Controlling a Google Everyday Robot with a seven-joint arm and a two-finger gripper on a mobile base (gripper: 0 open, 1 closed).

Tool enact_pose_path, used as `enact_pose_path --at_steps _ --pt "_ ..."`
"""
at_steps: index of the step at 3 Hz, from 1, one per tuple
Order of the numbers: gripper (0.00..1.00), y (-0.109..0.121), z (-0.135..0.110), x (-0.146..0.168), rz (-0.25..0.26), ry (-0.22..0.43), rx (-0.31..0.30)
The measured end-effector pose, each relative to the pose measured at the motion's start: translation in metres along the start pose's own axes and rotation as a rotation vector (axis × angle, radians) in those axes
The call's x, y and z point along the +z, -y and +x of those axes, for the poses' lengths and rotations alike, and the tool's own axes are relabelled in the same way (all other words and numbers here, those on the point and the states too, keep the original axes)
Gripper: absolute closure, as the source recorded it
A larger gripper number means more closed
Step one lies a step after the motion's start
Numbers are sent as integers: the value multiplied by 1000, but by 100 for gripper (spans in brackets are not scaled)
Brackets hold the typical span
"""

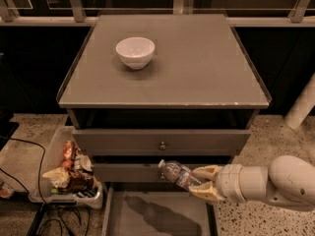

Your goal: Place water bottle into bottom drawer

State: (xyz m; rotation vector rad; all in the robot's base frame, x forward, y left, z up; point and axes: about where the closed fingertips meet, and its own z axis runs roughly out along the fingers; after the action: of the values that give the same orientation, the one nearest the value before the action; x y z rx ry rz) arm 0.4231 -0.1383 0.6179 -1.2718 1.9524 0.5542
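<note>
- The gripper [196, 182] is recorded above the right side of the open bottom drawer [194, 219].
- Its fingers [208, 171] are clamped on the lower end of the water bottle [176, 173].
- The water bottle is held tilted above the bottom drawer, cap up and leftward, not touching its floor.
- A white bowl [135, 51] is noted on the counter [206, 63], well above the bottom drawer.

The gripper [196, 182] is below the front edge of the worktop, nearer to its right corner. Its two fingers [206, 171] are pale cream and become narrow toward blunt tips. Behind them is a short white wrist, round like a cylinder, made of ring-like sections. After it comes the arm [291, 180], a smooth, rounded white shell.
</note>
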Motion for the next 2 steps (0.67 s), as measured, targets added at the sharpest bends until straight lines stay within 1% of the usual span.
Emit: enact_pose_path --at_steps 1,2 --pt "100 0 0 0 0 0 0" --pt "100 -5 19 29 -22 -27 40"
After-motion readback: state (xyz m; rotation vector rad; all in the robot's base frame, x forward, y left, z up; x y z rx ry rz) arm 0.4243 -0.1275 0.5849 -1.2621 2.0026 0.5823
